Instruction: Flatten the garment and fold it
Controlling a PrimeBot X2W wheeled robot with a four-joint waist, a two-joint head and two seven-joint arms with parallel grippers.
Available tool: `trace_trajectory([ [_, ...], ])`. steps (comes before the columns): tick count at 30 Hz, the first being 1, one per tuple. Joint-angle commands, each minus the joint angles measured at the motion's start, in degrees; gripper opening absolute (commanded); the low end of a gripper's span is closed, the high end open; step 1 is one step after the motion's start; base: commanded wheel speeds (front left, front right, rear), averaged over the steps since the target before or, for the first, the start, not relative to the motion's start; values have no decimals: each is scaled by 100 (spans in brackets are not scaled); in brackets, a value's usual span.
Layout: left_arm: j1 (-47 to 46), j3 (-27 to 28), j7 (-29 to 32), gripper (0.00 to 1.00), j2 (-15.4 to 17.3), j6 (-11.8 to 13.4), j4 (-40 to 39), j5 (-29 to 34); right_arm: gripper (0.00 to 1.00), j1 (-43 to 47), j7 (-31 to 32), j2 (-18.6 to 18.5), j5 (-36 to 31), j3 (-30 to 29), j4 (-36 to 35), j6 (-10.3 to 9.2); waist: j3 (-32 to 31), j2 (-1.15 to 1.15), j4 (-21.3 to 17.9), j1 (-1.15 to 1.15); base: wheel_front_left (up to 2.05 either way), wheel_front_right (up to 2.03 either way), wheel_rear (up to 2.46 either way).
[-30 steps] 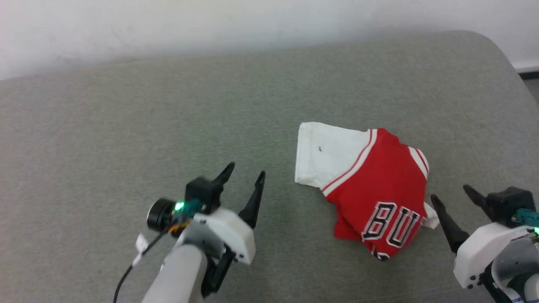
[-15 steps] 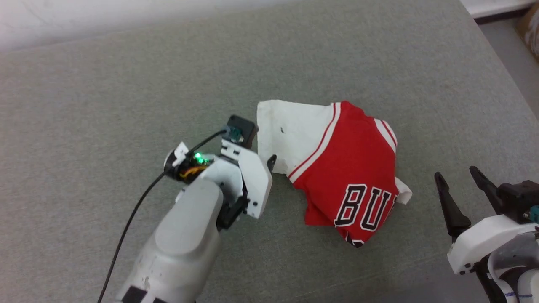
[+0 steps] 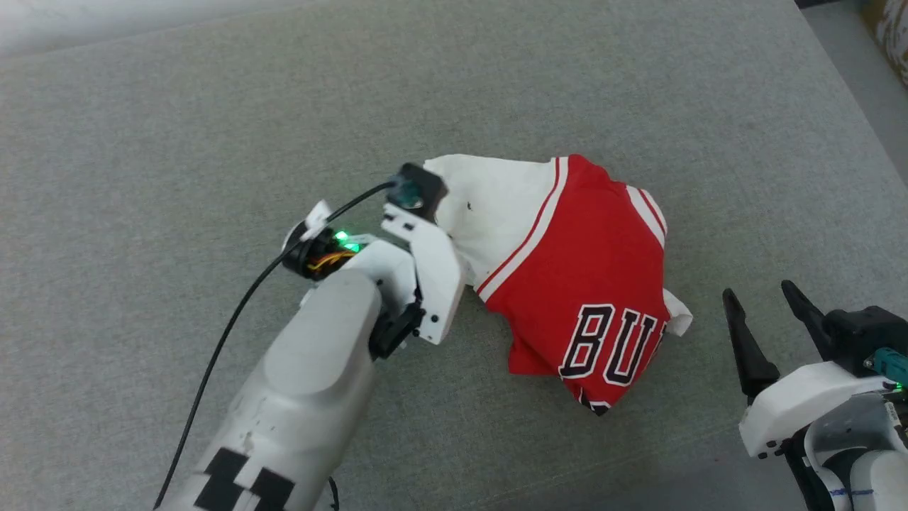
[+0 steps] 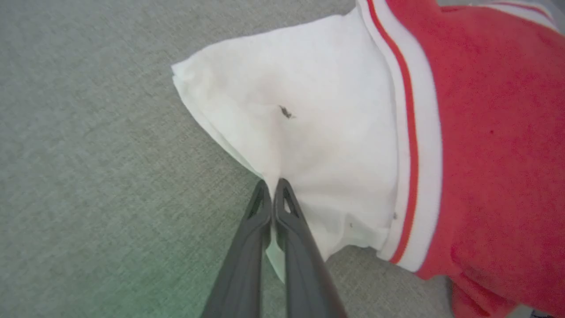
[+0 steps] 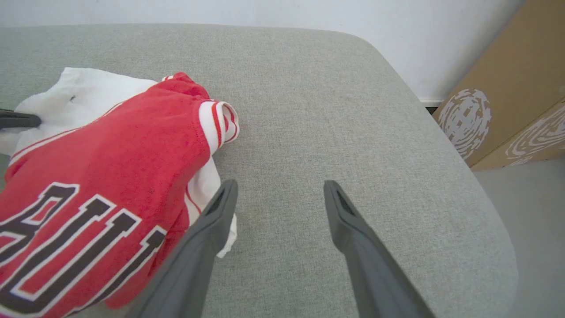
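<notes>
The grey cushion [image 3: 213,142] holds a bunched shirt [image 3: 596,270], nothing flat or folded yet. Left gripper [image 4: 270,187] pinches its white sleeve [image 4: 309,132]; right gripper [image 3: 757,291] gapes empty.

Crumpled red-and-white garment [image 3: 589,277] lies bunched on grey cushion [image 3: 213,142].
</notes>
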Motion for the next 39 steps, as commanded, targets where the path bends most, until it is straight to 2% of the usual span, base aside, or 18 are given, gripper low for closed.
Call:
trace_trajectory([
  [1,178,95,-219,0,93,105,-16,-54,100,-66,-42,0,-32,-22,16,-11,-136,0,131,-2,0,0,0],
  [5,391,538,-1107,0,319,369,-342,-239,100,0,-4,-55,-82,-97,11,-11,-370,0,417,-2,0,0,0],
  [9,740,975,-1728,0,631,578,-834,-426,100,86,78,-86,-94,-66,-12,-11,-601,0,711,-2,0,0,0],
  [14,1457,1511,-2115,0,1046,1001,-1562,-585,100,211,164,-126,-89,-84,-38,-11,-797,0,1111,-2,0,0,0],
  [17,2044,1853,-2261,0,1179,1254,-1858,-760,100,264,212,-137,-83,-67,-32,-11,-867,0,1301,-2,0,0,0],
  [20,2575,2037,-2397,0,1199,1463,-2012,-844,100,306,255,-157,-71,-39,9,-11,-904,0,1474,-2,0,0,0],
  [22,2830,2046,-2469,1,1112,1510,-2088,-900,100,324,271,-178,-62,-20,47,-11,-939,0,1593,-2,0,0,0],
  [23,2925,2032,-2524,60,1071,1526,-2130,-904,100,321,279,-196,-58,0,60,-11,-956,0,1642,-2,0,0,0],
  [24,2999,2004,-2601,100,1033,1538,-2179,-886,100,311,288,-230,-62,22,68,-11,-979,0,1699,-2,0,0,0],
  [30,3204,1844,-3427,100,866,1429,-2522,-736,100,34,477,-547,58,91,110,-11,-1091,0,2033,-2,0,0,0],
  [34,3364,1718,-3731,100,810,1366,-2735,-585,100,-314,1055,-851,267,336,427,-11,-1111,0,2246,-2,0,0,0],
  [39,3583,1506,-3800,100,720,1317,-2845,-481,100,-847,1874,-1242,598,653,1069,-11,-1070,0,2550,-2,0,0,0],
])
